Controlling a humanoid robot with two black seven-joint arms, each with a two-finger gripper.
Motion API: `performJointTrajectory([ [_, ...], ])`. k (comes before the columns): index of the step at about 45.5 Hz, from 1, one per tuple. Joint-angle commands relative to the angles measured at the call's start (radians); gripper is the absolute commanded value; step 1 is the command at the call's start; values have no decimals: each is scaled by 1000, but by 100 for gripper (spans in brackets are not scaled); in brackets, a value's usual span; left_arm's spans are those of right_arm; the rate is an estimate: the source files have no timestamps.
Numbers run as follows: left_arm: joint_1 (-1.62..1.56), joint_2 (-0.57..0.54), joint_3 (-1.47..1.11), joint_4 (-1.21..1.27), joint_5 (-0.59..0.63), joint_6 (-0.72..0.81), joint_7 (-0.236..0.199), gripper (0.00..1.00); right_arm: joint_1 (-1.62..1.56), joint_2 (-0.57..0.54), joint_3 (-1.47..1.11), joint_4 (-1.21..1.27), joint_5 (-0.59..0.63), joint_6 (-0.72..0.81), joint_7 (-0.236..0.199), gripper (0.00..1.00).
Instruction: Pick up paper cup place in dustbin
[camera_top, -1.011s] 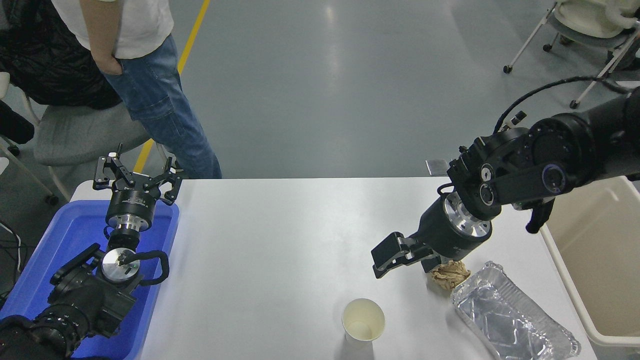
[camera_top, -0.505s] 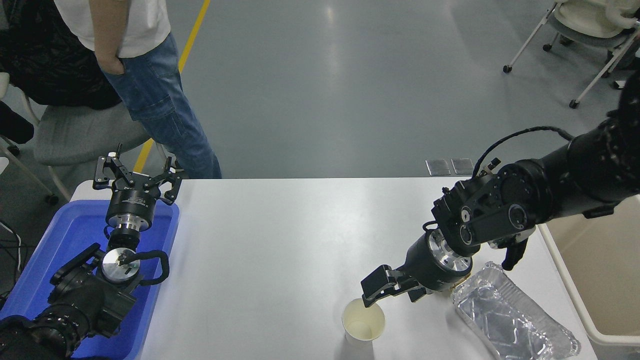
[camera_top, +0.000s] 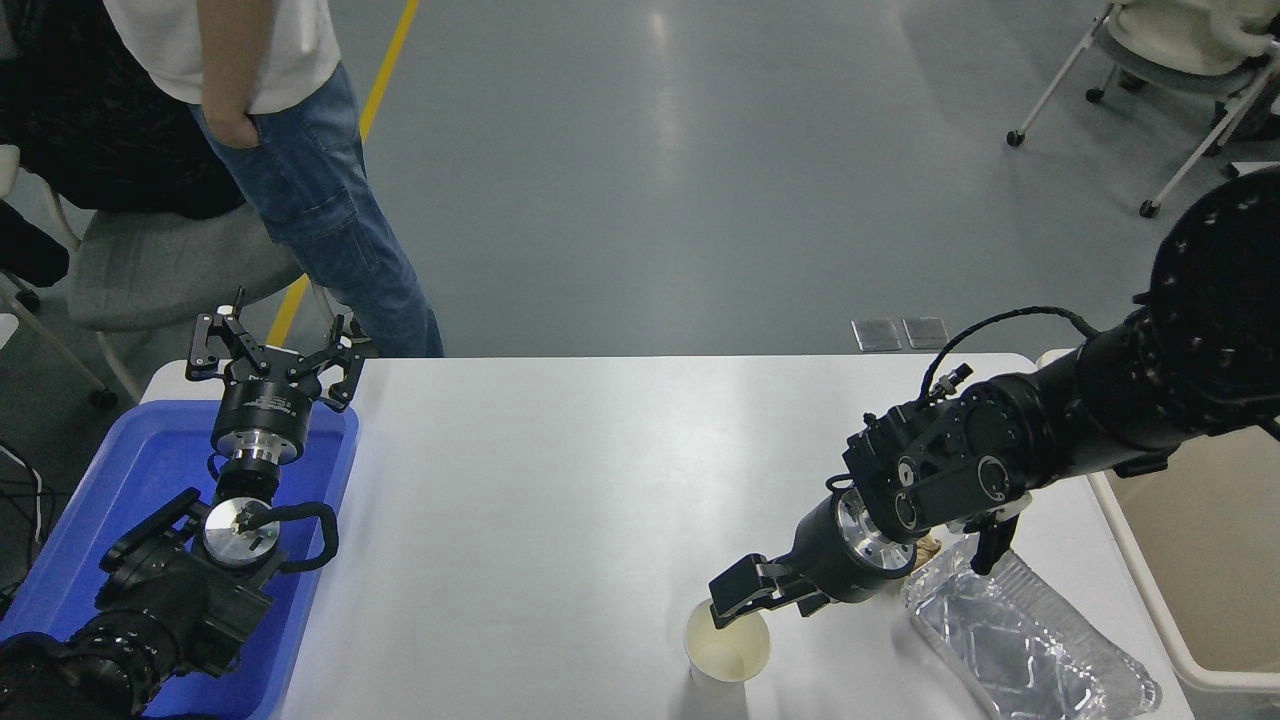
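Observation:
The white paper cup (camera_top: 727, 652) stands upright near the table's front edge, its cream inside showing. My right gripper (camera_top: 765, 603) reaches in from the right and is low at the cup's far rim. It is open, with one fingertip (camera_top: 728, 606) over the rim and the other finger behind and to the right of the cup. The beige dustbin (camera_top: 1140, 590) stands off the table's right edge, partly hidden by my right arm. My left gripper (camera_top: 272, 345) is parked open over the blue tray at the left.
A crinkled foil tray (camera_top: 1030, 645) lies right of the cup, under my right wrist. A brown paper wad (camera_top: 930, 546) is mostly hidden behind the wrist. A blue tray (camera_top: 150, 470) is at the left. A person (camera_top: 300, 180) stands at the far left corner.
My right arm has moved down and toward the front left, from above the paper wad to the cup's far rim. The cup has not moved. The left arm stays parked.

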Motion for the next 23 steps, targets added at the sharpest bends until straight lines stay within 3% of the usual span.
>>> performJointTrajectory([
  [1,2,0,0,0,1,0,0,99,-76,2,2,-59,-55,-31,2,100],
  [15,0,0,0,0,0,0,0,99,-115,2,-3,-85,-60,-43,5,98],
  [23,2,0,0,0,0,0,0,99,-119,2,-7,-88,-73,-45,6,85],
])
